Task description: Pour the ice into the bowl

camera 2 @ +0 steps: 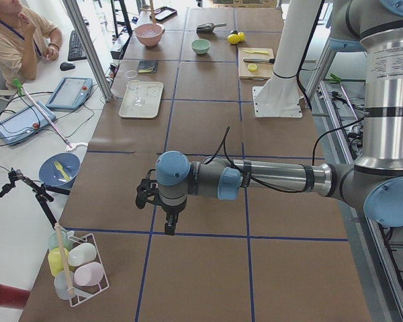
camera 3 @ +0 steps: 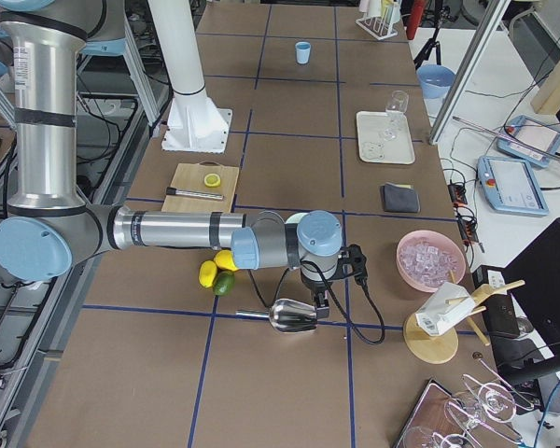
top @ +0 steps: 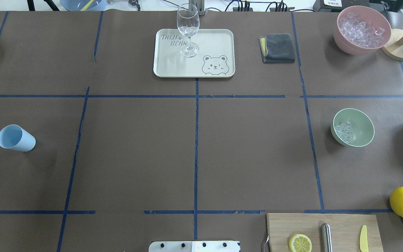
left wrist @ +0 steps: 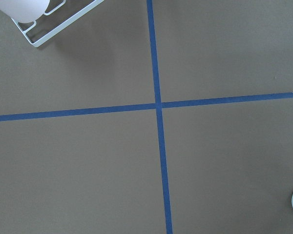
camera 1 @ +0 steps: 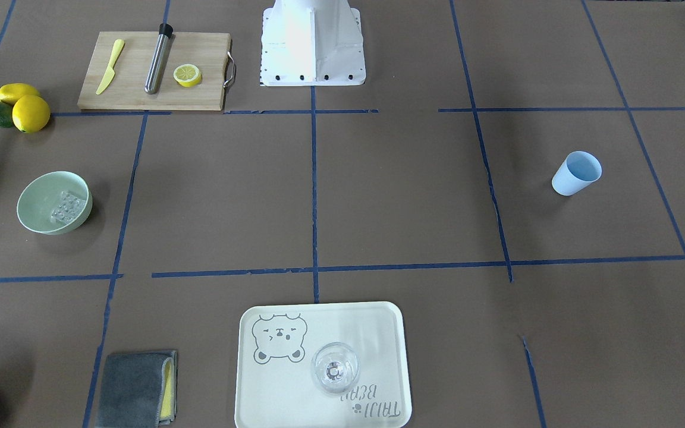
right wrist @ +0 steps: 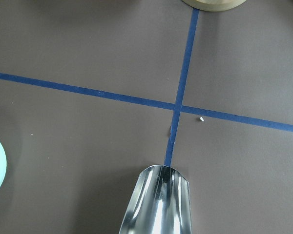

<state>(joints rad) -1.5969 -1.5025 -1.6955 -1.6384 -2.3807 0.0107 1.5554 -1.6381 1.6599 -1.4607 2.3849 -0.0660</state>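
The ice lies in the bowl, a small glassy heap against the wall at the bowl's 8 o'clock, as seen from behind the robot with 12 o'clock pointing away from it. The bowl itself sits on the tabletop out at 3 o'clock. The cup stands far off at 9 o'clock and shows its blue inside and outer wall. The right gripper hangs low at the bowl's 3 o'clock, directly over a steel scoop. Its mouth fills the bottom of the right wrist view, with a sliver of the bowl's rim at that view's edge. The left gripper hangs over bare tabletop near the 9 o'clock end. Both show only from the table ends, so I cannot tell whether the jaws stand wide or narrow, though the scoop is not gripped but merely lying beneath. A pink bowl heaped with cubes sits at 1 o'clock, well apart. By my reading the pour is done, since the cubes are inside and none can be seen loose around the bowl. What's left seems to be clearing off. The right arm would need to lift straight up and move away toward 3 o'clock, so that neither wrist nor gripper knocks the light bowl.
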